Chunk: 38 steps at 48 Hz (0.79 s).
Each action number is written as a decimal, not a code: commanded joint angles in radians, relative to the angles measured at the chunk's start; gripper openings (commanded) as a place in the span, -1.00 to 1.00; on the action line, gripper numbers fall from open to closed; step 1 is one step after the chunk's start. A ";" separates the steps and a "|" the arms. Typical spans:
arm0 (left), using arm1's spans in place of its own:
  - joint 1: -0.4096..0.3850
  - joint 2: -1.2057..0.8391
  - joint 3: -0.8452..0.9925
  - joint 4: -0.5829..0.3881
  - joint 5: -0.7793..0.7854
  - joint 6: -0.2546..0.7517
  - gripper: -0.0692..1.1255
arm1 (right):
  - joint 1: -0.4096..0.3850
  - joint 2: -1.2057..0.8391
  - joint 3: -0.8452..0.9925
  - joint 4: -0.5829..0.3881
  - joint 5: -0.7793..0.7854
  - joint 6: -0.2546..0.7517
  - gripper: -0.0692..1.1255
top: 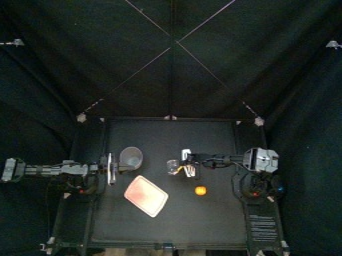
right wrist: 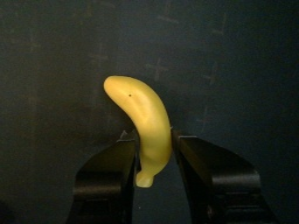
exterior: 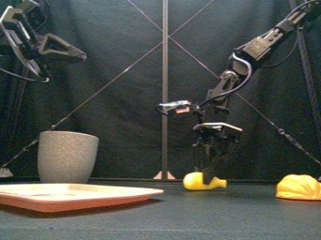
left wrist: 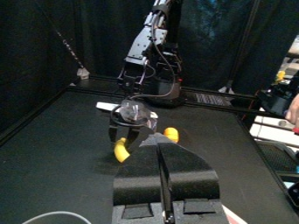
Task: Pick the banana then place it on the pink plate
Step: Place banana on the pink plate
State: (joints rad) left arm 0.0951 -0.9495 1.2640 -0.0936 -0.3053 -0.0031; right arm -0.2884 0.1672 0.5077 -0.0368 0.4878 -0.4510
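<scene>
right wrist view: your right claw [right wrist: 152, 142] grips the curved yellow toy banana [right wrist: 142, 118]; front view shows it low on the black surface [exterior: 150, 220].

We had one camera high above the desk [top: 201, 225], looking down and slightly toward the back curtain [top: 174, 60], far enough off to take in the whole desk. A second sat at the desk's front edge, level and close, facing that same curtain. The left wrist camera looked across the desk at the right tool [left wrist: 131, 140] from some way off (the front view caught that tool too, from another angle). The right wrist camera looked down onto the desk, very near the banana [right wrist: 140, 122], which the left wrist view shared.
</scene>
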 commanded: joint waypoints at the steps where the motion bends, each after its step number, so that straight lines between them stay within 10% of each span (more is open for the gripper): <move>1: 0.002 0.005 -0.009 -0.002 -0.006 0.000 -0.92 | -0.002 -0.026 -0.028 0.017 -0.012 0.008 0.23; 38: 0.014 0.005 -0.012 0.002 -0.017 0.006 -0.92 | 0.360 0.101 -0.310 0.525 -0.334 0.025 0.22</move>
State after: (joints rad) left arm 0.1074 -0.9495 1.2717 -0.0936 -0.3114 0.0015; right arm 0.0537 0.2592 0.2516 0.4587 0.1841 -0.4280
